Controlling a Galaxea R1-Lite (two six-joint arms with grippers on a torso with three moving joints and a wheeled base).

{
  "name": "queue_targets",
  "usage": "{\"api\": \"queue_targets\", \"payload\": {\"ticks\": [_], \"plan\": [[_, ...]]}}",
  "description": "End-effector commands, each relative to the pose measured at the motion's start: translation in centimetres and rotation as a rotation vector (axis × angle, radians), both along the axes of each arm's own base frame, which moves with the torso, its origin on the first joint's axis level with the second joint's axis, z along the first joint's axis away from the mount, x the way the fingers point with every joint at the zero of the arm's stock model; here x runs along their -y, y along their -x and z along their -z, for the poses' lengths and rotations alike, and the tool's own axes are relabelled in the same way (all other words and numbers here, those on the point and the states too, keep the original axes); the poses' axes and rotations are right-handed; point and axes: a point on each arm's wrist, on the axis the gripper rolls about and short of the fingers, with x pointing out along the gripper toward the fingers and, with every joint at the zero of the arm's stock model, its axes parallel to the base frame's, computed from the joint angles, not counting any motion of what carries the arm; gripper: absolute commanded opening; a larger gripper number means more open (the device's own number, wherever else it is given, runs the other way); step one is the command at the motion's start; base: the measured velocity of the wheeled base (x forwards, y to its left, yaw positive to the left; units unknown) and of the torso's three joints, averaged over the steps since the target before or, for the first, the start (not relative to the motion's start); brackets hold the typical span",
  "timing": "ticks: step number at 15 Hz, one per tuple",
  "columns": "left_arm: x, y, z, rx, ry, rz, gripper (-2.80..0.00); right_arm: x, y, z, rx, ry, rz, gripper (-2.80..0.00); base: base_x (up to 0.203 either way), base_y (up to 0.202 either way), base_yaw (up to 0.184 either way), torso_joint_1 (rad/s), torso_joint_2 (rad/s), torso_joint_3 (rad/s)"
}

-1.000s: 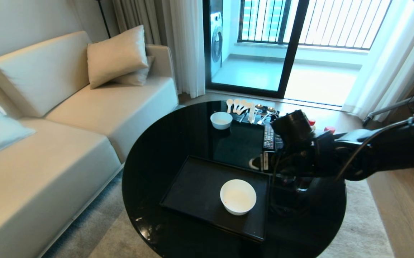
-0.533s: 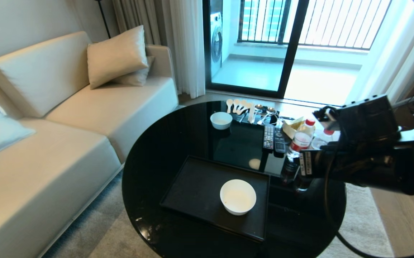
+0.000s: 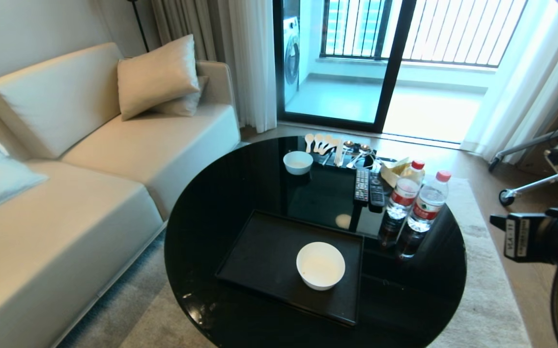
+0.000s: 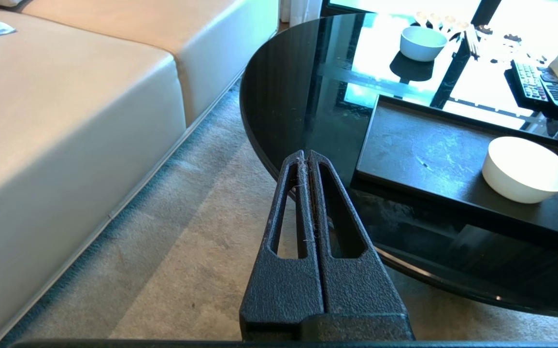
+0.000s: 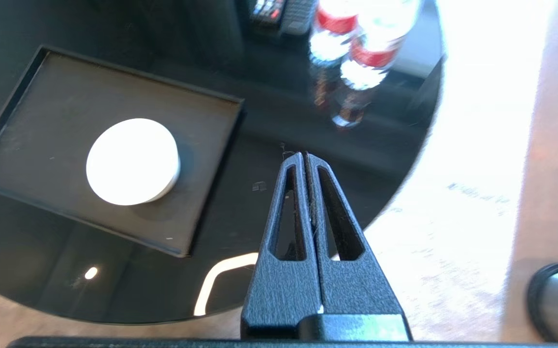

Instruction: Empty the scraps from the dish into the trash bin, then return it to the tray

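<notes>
White and glossy, the bowl (image 3: 321, 265) sits upright on the matte black tray (image 3: 264, 256), toward the tray's 4 o'clock corner and clear of its rim; no carrot slices can be made out inside it in the head view. The tray lies on the near half of the round black desk (image 3: 211, 212).

The right pincer (image 5: 305, 155) is seen pressed fully shut with nothing between its fingers, hanging out past the desk's right edge at about 3 o'clock from the bowl and apart from it. The left pincer (image 4: 306, 154) is likewise shut and empty, parked low off the desk at about 8 o'clock, over the rug (image 4: 172, 251).

Two water bottles (image 3: 416, 205) stand close together at roughly 2 o'clock from the bowl. If the right arm is swung back in across that side, they could be clipped and toppled toward the tray. Beyond them lie two remotes (image 3: 368, 186), then a second white bowl (image 3: 298, 162) and a row of spoons (image 3: 324, 143) at 12 o'clock; that bowl could be mistaken for the dish. Only part of the silver trash bin is visible, at the lower right of the right wrist view, so whether the scraps were tipped out cannot be confirmed.
</notes>
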Motion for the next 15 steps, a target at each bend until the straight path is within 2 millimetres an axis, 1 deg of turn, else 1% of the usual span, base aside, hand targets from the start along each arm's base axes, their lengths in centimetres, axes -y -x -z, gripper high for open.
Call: {"api": "queue_targets", "payload": {"ticks": [1, 2, 3, 8, 12, 13, 15], "plan": [[0.0, 0.0, 0.0, 0.001, 0.001, 0.0, -2.8, 2.3, 3.9, -0.6, 0.104, -0.016, 0.027, -2.8, 0.0, 0.0, 0.0, 0.0, 0.0, 0.0], [0.0, 0.0, 0.0, 0.001, 0.001, 0.0, -2.8, 2.9, 5.1, -0.1, 0.12, -0.006, 0.027, -2.8, 0.0, 0.0, 0.0, 0.0, 0.0, 0.0], [0.0, 0.0, 0.0, 0.001, 0.001, 0.0, -2.8, 3.4, 6.0, 1.2, 0.118, 0.021, 0.025, -2.8, 0.0, 0.0, 0.0, 0.0, 0.0, 0.0], [0.0, 0.0, 0.0, 0.001, 0.001, 0.0, -2.8, 5.4, 8.5, 6.4, 0.222, 0.101, 0.08, -2.8, 0.0, 0.0, 0.0, 0.0, 0.0, 0.0], [0.0, 0.0, 0.0, 0.001, 0.002, 0.0, -2.8, 6.4, 10.7, 10.0, 0.216, 0.13, 0.041, -2.8, 0.0, 0.0, 0.0, 0.0, 0.0, 0.0], [0.0, 0.0, 0.0, 0.001, 0.001, 0.0, -2.8, 6.5, 11.2, 10.5, 0.222, 0.136, 0.036, -2.8, 0.0, 0.0, 0.0, 0.0, 0.0, 0.0], [0.0, 0.0, 0.0, 0.001, 0.001, 0.0, -2.8, 6.5, 12.1, 10.9, 0.242, 0.127, 0.015, -2.8, 0.0, 0.0, 0.0, 0.0, 0.0, 0.0]]}}
